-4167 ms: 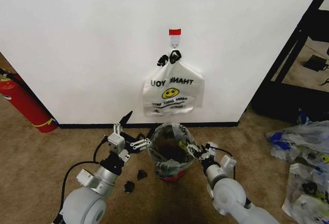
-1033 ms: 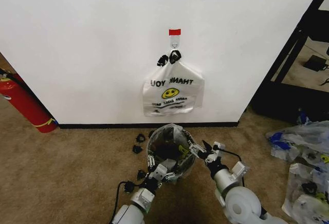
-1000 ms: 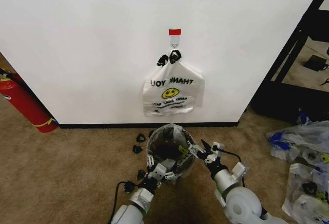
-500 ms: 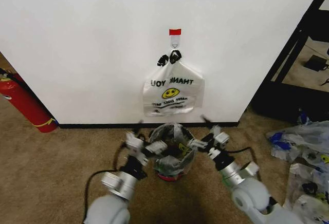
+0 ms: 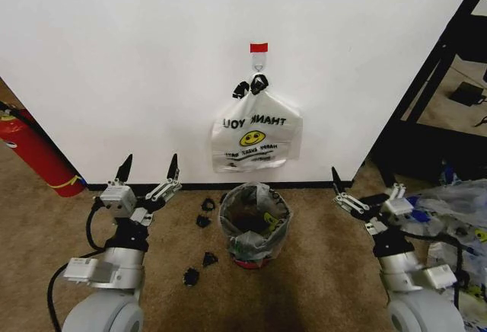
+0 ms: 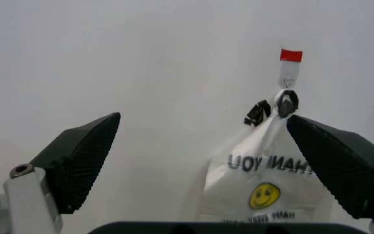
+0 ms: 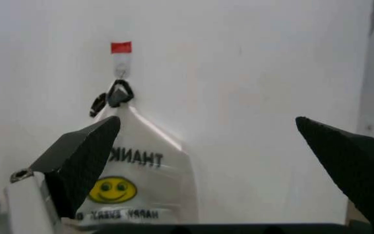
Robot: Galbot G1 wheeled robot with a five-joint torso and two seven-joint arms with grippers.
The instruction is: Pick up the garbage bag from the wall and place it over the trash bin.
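The trash bin [image 5: 255, 225] was set on the carpet just in front of the wall [image 5: 137, 65], and a translucent garbage bag [image 5: 268, 218] with a yellow smiley was seen draped over its rim, lining it. Above the trash bin, a second smiley bag [image 5: 256, 135] printed "THANK YOU" was hung from a small hook [image 5: 259, 62] under a red tape strip [image 5: 259, 46], its handles pinched by black clips [image 5: 251, 84]. Several more black clips [image 5: 204, 221] were scattered on the carpet just left of the trash bin.

The left hand [image 5: 149, 173] was held well to the left of the trash bin, its fingers spread wide and nothing held between them. The right hand [image 5: 364, 187] was held well to the right of the trash bin, likewise opened wide and empty. A red fire extinguisher [image 5: 36, 153] was leaned at the wall far to the left of the trash bin, and more plastic bags [image 5: 449, 210] were heaped on the carpet far to its right.
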